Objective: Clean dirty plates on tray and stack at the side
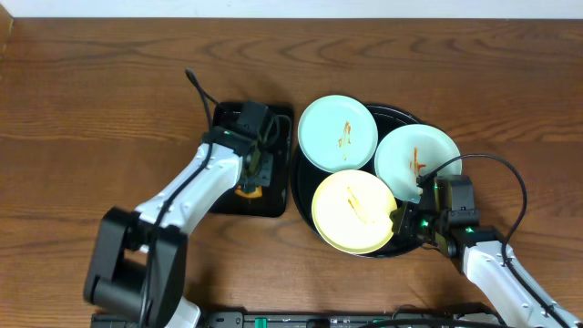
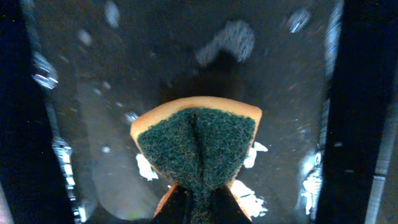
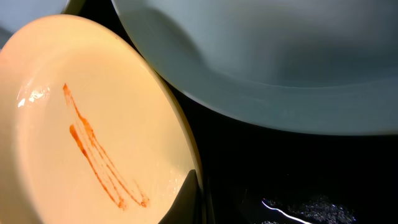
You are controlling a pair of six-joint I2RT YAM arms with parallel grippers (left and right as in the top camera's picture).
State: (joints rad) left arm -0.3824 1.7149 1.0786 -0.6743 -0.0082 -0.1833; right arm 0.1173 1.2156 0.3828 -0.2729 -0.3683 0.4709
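Three plates lie on the round black tray [image 1: 407, 119]: a pale blue-green plate [image 1: 338, 133] at the back left, a second blue-green plate [image 1: 417, 157] at the right, and a pale yellow plate [image 1: 353, 210] in front. All three carry thin orange-red smears. My right gripper [image 1: 402, 219] is shut on the yellow plate's right rim. In the right wrist view one finger [image 3: 198, 196] lies over the rim of the yellow plate [image 3: 81, 124]. My left gripper [image 1: 255, 173] is shut on a green and orange sponge [image 2: 196, 146], and its jaws [image 2: 196, 208] pinch the sponge across its middle.
The sponge is over a small rectangular black tray [image 1: 273, 205] just left of the round tray; its wet floor [image 2: 124, 74] has white foam spots. Bare wooden table [image 1: 91, 91] lies all around. The right blue-green plate [image 3: 261, 62] sits close above the yellow plate's rim.
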